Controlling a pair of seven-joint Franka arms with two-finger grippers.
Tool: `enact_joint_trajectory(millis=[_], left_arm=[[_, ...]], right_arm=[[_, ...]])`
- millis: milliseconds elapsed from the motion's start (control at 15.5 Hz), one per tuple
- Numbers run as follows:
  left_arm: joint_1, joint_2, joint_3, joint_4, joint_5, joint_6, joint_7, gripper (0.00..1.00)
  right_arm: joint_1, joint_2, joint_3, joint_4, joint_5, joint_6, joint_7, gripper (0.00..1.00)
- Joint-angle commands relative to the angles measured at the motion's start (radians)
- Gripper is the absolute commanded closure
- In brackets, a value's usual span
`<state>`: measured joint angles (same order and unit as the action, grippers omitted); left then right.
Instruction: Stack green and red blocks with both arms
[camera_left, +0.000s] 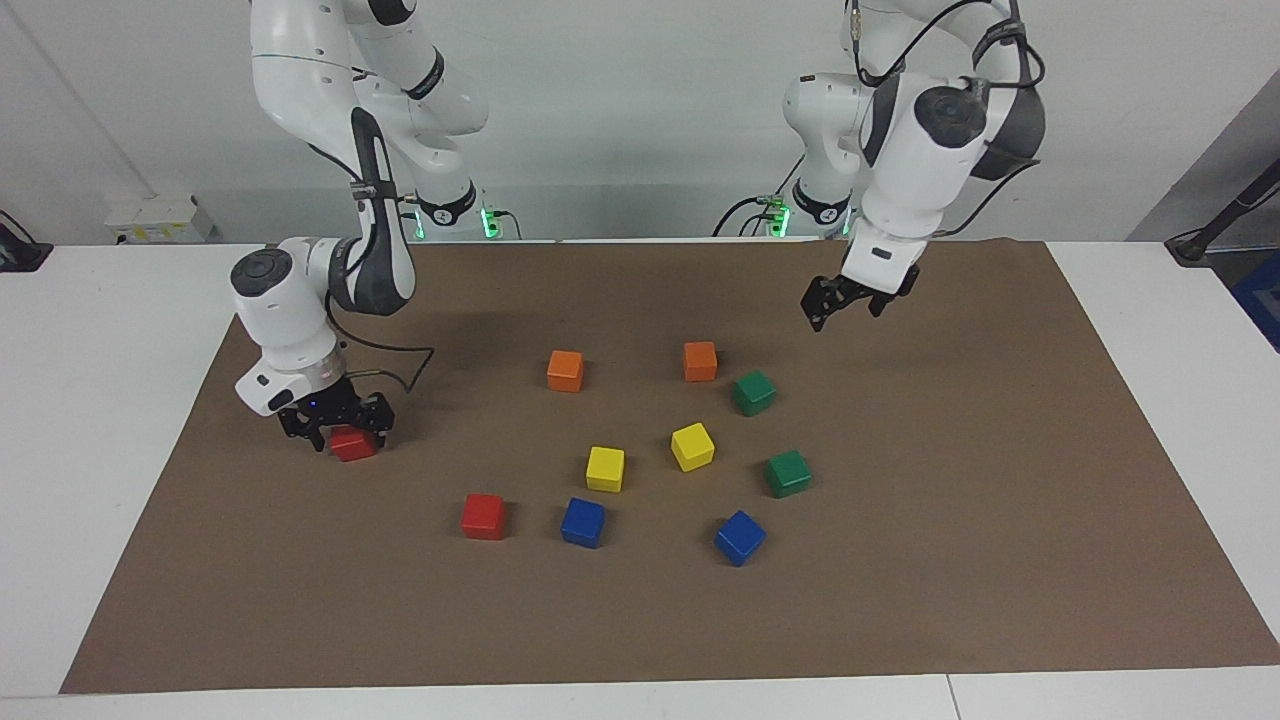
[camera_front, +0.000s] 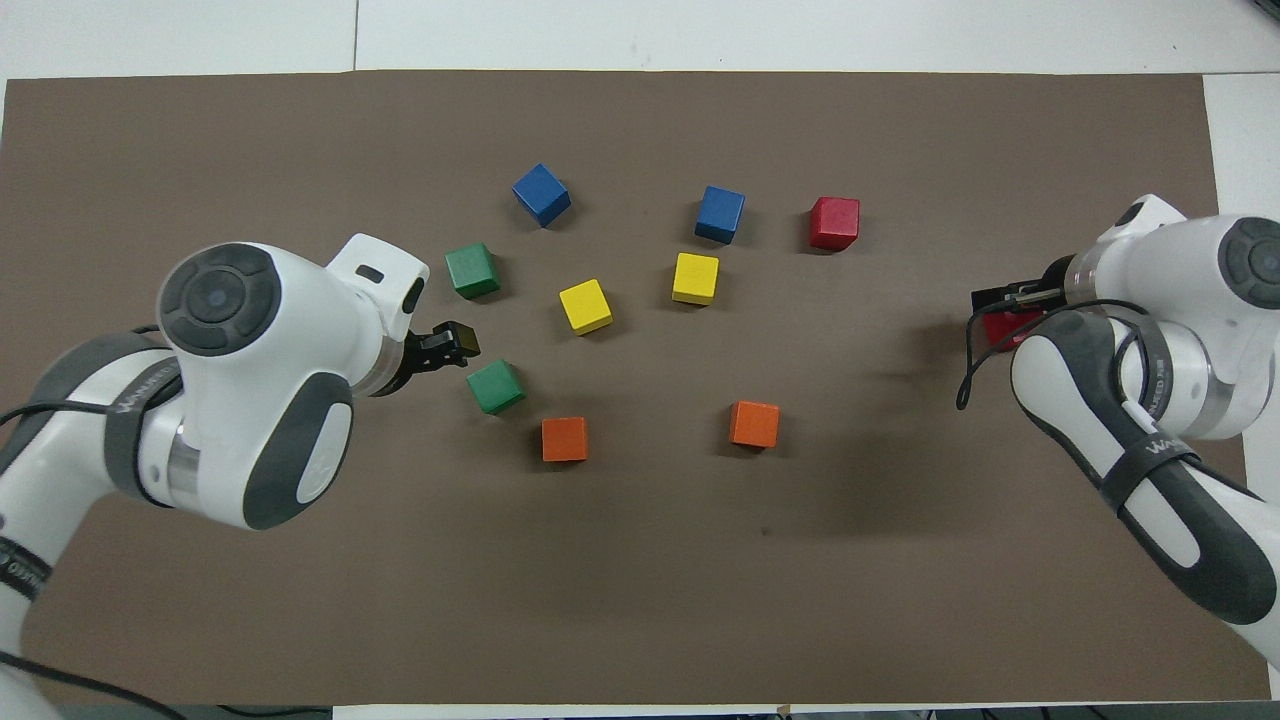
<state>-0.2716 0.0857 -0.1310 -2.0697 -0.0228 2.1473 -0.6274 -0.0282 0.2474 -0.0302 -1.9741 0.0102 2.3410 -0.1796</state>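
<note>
Two green blocks lie apart on the brown mat, one (camera_left: 753, 392) (camera_front: 495, 386) nearer to the robots than the other (camera_left: 788, 473) (camera_front: 471, 270). One red block (camera_left: 484, 516) (camera_front: 834, 222) lies free beside a blue cube. The second red block (camera_left: 352, 443) (camera_front: 1000, 328) sits on the mat at the right arm's end. My right gripper (camera_left: 340, 428) (camera_front: 1003, 300) is open and raised above it. My left gripper (camera_left: 845, 305) (camera_front: 455, 342) is open and empty. It hangs raised over bare mat close to the two green blocks.
Two orange cubes (camera_left: 565, 370) (camera_left: 700, 361), two yellow cubes (camera_left: 605, 468) (camera_left: 692, 446) and two blue cubes (camera_left: 583, 522) (camera_left: 740, 537) lie scattered in the middle of the mat (camera_left: 950, 580), among the green and red blocks.
</note>
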Motion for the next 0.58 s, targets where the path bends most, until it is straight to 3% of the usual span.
enact_joint_trajectory(millis=[0,323,516], left_arm=[[-0.018,0.066,0.016,0.005,-0.012,0.064,-0.029,0.0],[-0.038,0.178,0.016,0.077,-0.022,0.097,-0.165,0.0],[-0.041,0.195,0.016,0.086,-0.028,0.109,-0.192,0.0]], right_arm=[[0.051,0.073,0.003,0.208,-0.033,-0.147,0.099,0.0],[0.18,0.208,0.004,0.423,-0.036,-0.238,0.382,0.0],[0.221,0.306,0.004,0.523,-0.038,-0.256,0.486,0.0]])
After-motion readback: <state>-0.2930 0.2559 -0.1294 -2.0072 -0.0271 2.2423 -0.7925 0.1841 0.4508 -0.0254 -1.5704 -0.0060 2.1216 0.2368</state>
